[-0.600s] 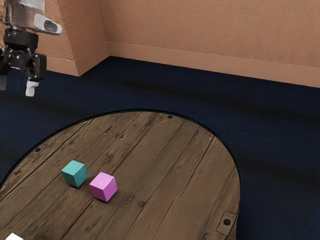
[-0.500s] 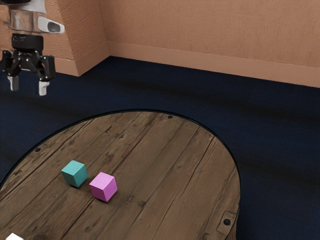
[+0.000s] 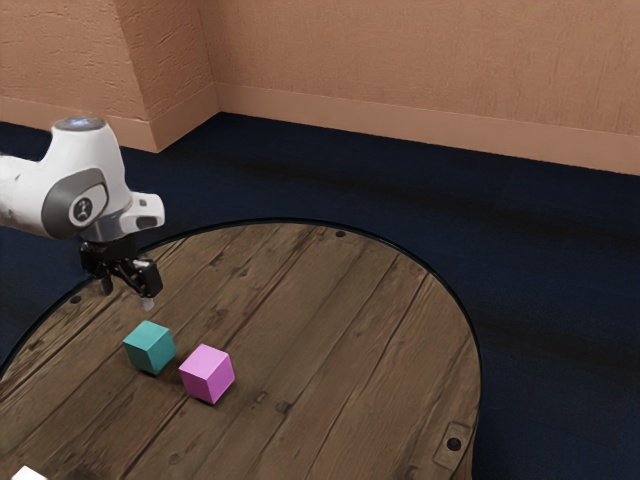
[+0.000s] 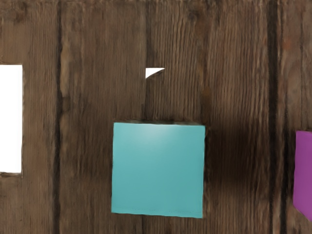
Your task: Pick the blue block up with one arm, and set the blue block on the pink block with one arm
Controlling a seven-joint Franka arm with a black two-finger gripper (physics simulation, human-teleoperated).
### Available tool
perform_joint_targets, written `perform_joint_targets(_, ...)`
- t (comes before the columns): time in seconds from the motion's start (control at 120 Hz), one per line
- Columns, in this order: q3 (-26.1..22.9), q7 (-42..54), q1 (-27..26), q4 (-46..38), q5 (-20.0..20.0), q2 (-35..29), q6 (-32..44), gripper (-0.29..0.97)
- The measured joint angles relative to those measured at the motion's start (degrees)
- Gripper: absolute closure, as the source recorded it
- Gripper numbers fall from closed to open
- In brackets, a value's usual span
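On the round wooden table [image 3: 330, 330], the blue block [image 3: 150, 347], a teal cube, sits near the exterior view's left. The pink block [image 3: 207, 373] rests just to its right and a little nearer, with a small gap between them. My gripper [image 3: 126, 290] hangs open a short way above the blue block, touching nothing. In the wrist view the blue block [image 4: 158, 168] lies straight under the hand, and an edge of the pink block [image 4: 304, 173] shows beside it.
A white object [image 3: 25, 473] lies at the table's near left edge; the wrist view has another white patch [image 4: 9, 119] on the blue block's side away from the pink one. Dark blue floor [image 3: 500, 230] surrounds the table.
My arm has swung down from high at the upper left to just above the table, over the blue block. Both blocks stayed put.
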Motion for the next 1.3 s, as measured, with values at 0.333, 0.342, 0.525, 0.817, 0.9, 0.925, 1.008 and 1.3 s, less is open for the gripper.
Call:
perform_joint_targets(0.333, 1.83, 0.93, 0.2, -4.58, 0.25, 4.94, 16.55, 0.0)
perform_joint_targets(0.342, 1.83, 0.94, 0.24, -4.78, 0.26, 4.75, 16.71, 0.0)
perform_joint_targets(0.525, 1.89, 1.16, 0.17, -7.69, 0.19, 3.99, 19.04, 0.0)
perform_joint_targets(0.817, 1.88, 4.38, 0.04, -7.42, -0.56, 6.28, 17.5, 0.0)
perform_joint_targets(0.9, 1.88, 5.26, 0.2, -6.98, -1.1, 6.93, 17.28, 0.0)
perform_joint_targets(0.925, 1.84, 5.51, 0.28, -6.86, -1.2, 7.08, 17.24, 0.0)
perform_joint_targets(1.008, 1.74, 6.4, 0.54, -6.44, -1.5, 7.55, 17.63, 0.0)
perform_joint_targets(1.3, 0.96, 8.72, 0.34, -5.95, -3.73, 9.85, 18.63, 0.0)
